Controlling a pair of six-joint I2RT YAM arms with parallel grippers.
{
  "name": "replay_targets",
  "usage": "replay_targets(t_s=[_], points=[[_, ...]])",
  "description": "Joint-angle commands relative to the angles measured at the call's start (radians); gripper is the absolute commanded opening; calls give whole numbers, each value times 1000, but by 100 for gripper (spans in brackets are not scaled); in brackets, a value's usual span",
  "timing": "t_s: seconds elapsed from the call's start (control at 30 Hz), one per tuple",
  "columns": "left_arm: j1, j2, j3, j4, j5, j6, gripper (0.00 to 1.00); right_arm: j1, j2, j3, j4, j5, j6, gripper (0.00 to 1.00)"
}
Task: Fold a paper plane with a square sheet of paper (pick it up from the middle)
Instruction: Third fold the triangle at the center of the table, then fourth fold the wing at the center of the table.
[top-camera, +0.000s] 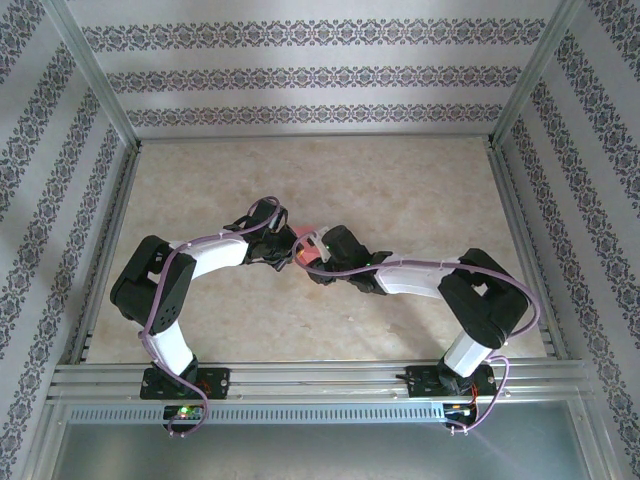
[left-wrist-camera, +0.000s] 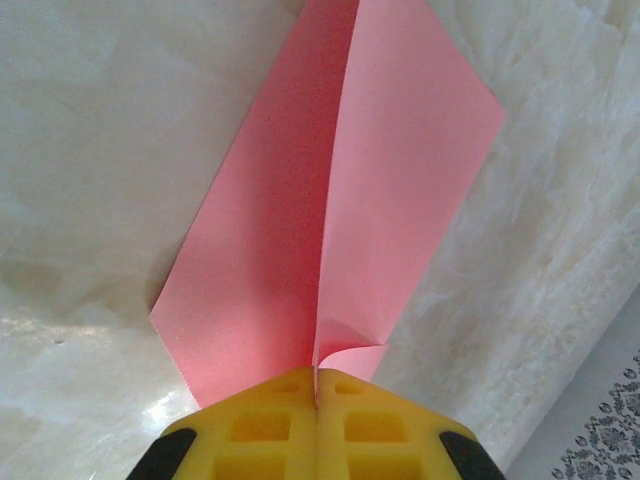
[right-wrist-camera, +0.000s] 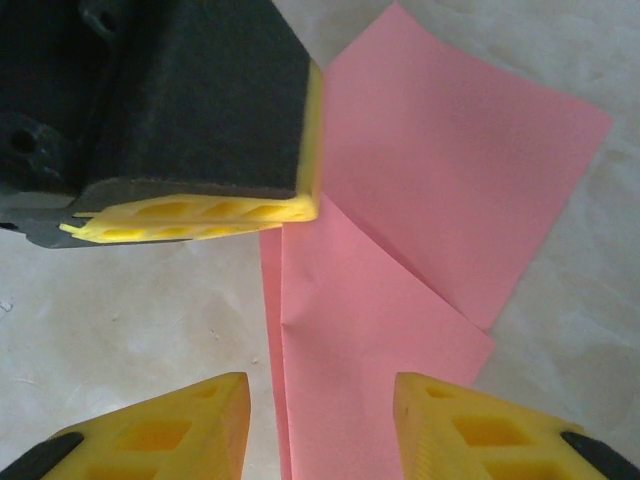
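At centre, the left gripper (left-wrist-camera: 316, 388) pinches the square sheet of paper (left-wrist-camera: 400, 150), the right gripper (right-wrist-camera: 320, 415) spread over it, both largely hiding it overhead.

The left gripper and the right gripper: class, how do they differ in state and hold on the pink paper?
The left gripper is shut, its fingers pressed together; the right gripper is open. The left gripper pinches the square sheet of paper at a raised crease; the right gripper grips nothing, the sheet showing between its spread fingers. Both have yellow fingers.
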Motion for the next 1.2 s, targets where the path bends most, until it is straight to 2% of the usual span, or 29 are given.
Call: replay_targets(t_s=[0.0, 0.43, 0.73, 0.93, 1.17], points=[[-13, -21, 4, 22, 31, -66, 0, 9, 30, -1, 29, 25, -56, 43], [-12, -22, -1, 39, 41, -90, 0, 23, 84, 20, 13, 65, -68, 38], [6, -38, -7, 25, 28, -76, 13, 24, 86, 12, 13, 81, -83, 24], [58, -102, -24, -14, 6, -31, 28, 23, 92, 2, 24, 62, -97, 21], [93, -207, -82, -88, -58, 54, 40, -4, 99, -15, 59, -18, -61, 20]])
